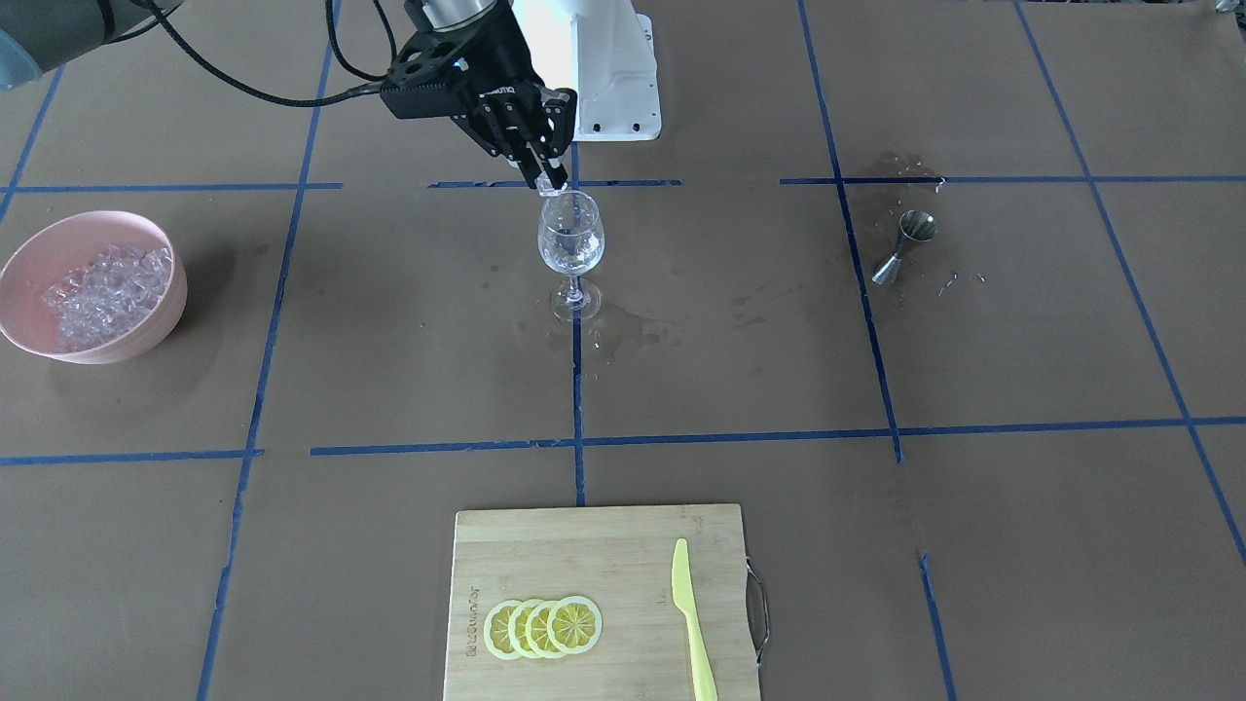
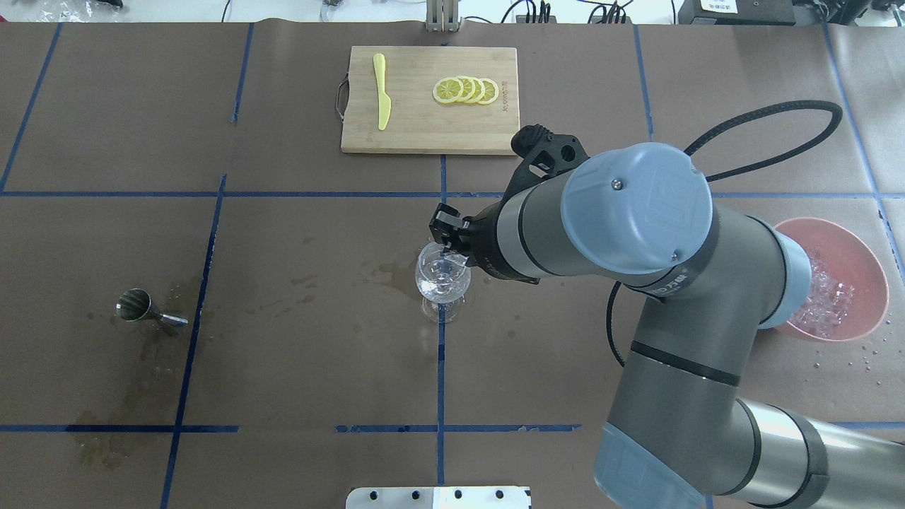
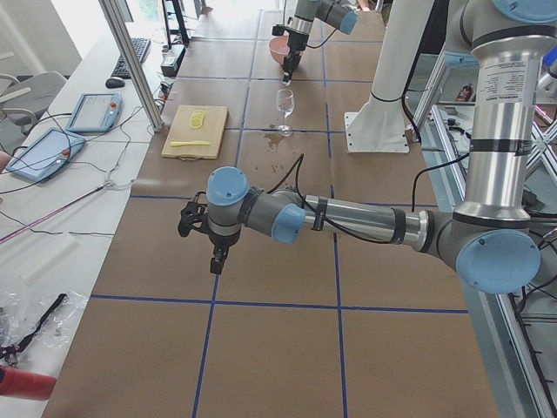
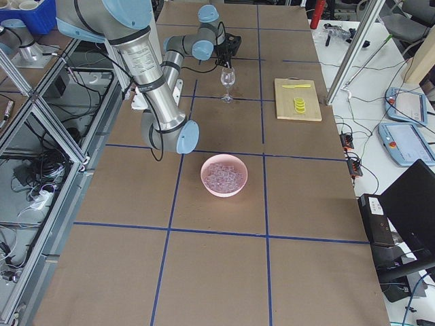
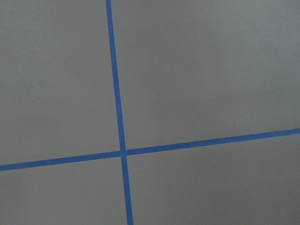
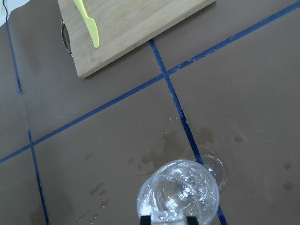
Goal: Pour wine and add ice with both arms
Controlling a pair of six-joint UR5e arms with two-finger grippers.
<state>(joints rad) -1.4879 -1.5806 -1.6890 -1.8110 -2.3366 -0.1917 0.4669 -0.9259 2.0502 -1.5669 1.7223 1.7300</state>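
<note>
Pour looks done (steel jigger (image 1: pixel 903 245) upright) | right gripper (image 1: pixel 548 182) pinches clear ice cube (image 1: pixel 551 191) over clear stemmed glass (image 1: pixel 571 239) | left gripper (image 3: pixel 216 264): empty, cannot tell whether open

The right gripper (image 1: pixel 550 180) hangs just over the rim of a stemmed wine glass (image 1: pixel 571 248), fingers pinched on a small clear ice cube (image 1: pixel 551 189). Wet patches (image 1: pixel 623 336) surround the glass's foot. A pink bowl (image 1: pixel 58 239) of ice (image 1: pixel 102 292) sits far left, and a metal jigger (image 1: pixel 905 245) stands upright at right. A cutting board (image 1: pixel 584 555) at the bottom holds lemon slices (image 1: pixel 545 626) and a yellow knife (image 1: pixel 691 623).
</note>
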